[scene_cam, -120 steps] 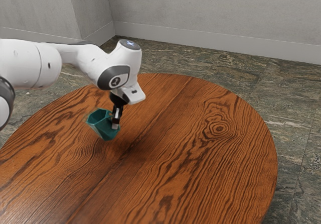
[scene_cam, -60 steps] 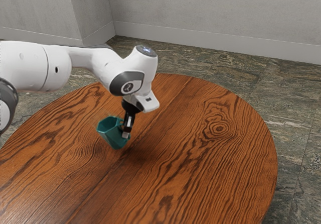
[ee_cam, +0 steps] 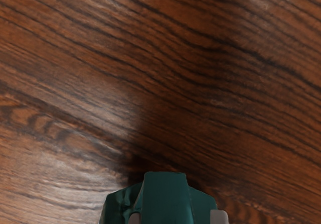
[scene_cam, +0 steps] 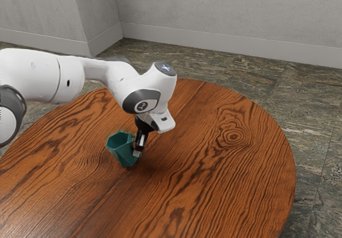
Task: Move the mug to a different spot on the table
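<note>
Round wood-grain worktop (scene_cam: 230, 163) on a stone floor (scene_cam: 310, 88), teal mug (scene_cam: 122, 149) tilted low over it toward the exterior view's left, pinched by one wall in the narrowly closed end effector (scene_cam: 138, 146), so I'd guess that off-centre grip could let it swing or slip out.

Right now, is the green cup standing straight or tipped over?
Tipped. The mug leans, its open mouth facing up and toward the exterior view's left, with the gripper shut on its side.
</note>
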